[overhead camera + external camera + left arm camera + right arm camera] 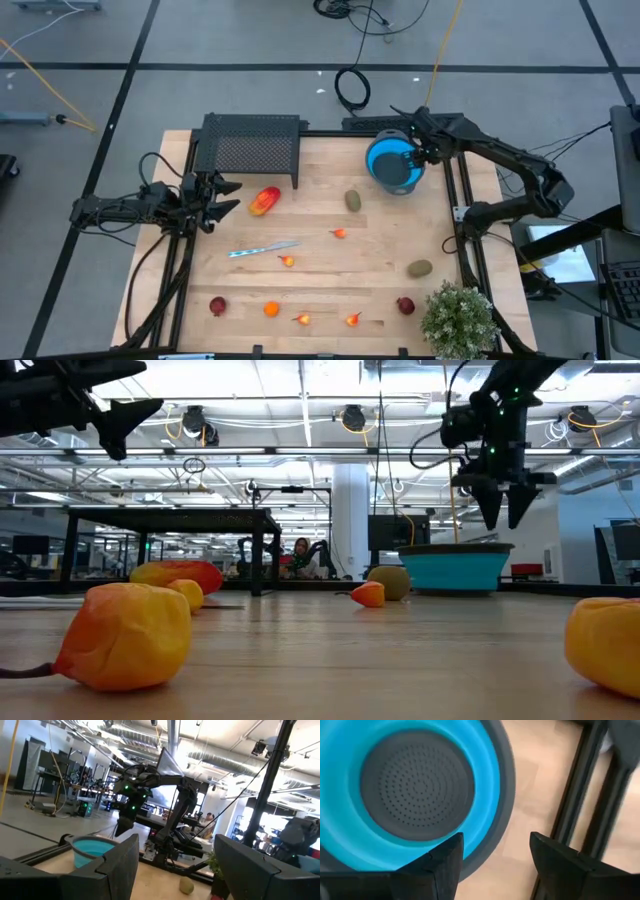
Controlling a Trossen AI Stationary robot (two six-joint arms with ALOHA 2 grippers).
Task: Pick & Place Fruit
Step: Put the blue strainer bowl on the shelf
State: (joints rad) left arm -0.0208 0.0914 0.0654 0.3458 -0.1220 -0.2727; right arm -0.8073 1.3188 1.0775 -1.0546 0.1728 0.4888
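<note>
Fruit is lying below the right gripper (418,150), fingers apart over the blue bowl (385,165): two kiwis (353,201), two dark red pieces (217,306), while the left gripper (222,196) is waiting open.

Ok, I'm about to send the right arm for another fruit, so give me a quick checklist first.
1. Right gripper open, nothing in it: ok.
2. Right gripper raised above the blue bowl rim: ok.
3. Bowl upright on the table: ok.
4. Nearest fruit, the kiwi, lies free of other things: ok.
5. Left gripper waits at the left edge, away from the kiwi: ok.
6. Fruit already in the bowl: none.
</note>
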